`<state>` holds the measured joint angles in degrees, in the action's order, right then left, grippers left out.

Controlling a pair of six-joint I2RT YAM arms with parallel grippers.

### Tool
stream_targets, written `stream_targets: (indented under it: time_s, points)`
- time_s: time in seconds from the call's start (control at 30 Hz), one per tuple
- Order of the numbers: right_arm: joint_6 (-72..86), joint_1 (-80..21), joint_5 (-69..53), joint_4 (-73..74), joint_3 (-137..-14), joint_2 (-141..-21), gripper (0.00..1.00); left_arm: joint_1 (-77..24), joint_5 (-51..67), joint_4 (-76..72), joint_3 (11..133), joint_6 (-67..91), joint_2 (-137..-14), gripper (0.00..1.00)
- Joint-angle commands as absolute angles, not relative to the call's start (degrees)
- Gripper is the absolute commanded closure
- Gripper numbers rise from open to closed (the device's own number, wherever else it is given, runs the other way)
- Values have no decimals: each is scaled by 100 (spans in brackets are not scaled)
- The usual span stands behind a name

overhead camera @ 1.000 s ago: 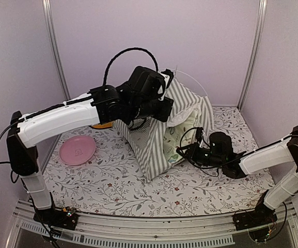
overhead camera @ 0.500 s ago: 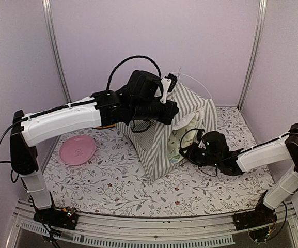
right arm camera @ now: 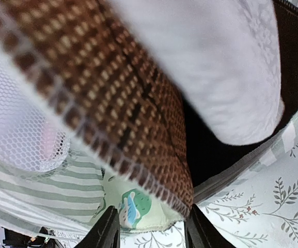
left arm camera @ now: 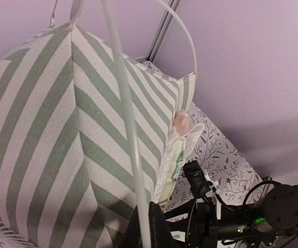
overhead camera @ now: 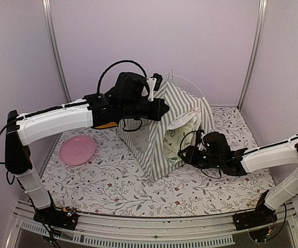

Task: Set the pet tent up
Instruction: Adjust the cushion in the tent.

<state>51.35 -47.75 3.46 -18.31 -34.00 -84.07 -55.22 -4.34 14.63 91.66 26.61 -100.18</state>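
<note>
— Where is the tent, and which way does it stand?

— The pet tent (overhead camera: 151,147) stands on the floral tabletop (overhead camera: 112,188), about mid-width and toward the far side. Its long axis runs upright, with the peak at the top. A striped wall faces near and left, and the doorway with the white lace curtain (overhead camera: 182,120) faces right.

— What is your left pincer doing?

— My left pincer (overhead camera: 161,109) is up by the peak, on the tent's left side. It is pressed together on the thin white pole (left arm camera: 122,103), which runs from my fingertips up across the striped fabric. Another pole arc (overhead camera: 190,81) curves over the top of the tent.

— And the right one?

— My right pincer (overhead camera: 184,153) sits low at the doorway, on the tent's right side, with its fingers (right arm camera: 107,230) spread apart. A corner of the avocado-print mat (right arm camera: 133,206) shows between them, under a brown woven layer (right arm camera: 112,93). I cannot tell whether my fingers touch either.

— Anything else on the tabletop?

— A pink plate (overhead camera: 77,150) lies at the left, well apart from the tent.
</note>
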Motion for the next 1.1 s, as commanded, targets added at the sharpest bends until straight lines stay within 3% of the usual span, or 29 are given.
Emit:
stream_targets:
  time_s: [0.0,0.4,0.77,1.07]
  points:
    - [4977,-4821,507,-1481,-3339,-7742,56,-5502,-334,1577,9002,2728,-9884,100]
    - [4909,-4808,507,-1031,-3900,-8379,80,-5502,-156,1566,9018,2655,-9927,100]
    - [4765,-4787,1125,-270,-3383,-7130,57,-5502,-145,1630,8965,2588,-9876,100]
    - [4418,-4544,825,-606,-3728,-7919,56,-5502,-77,1654,9008,2558,-9904,100]
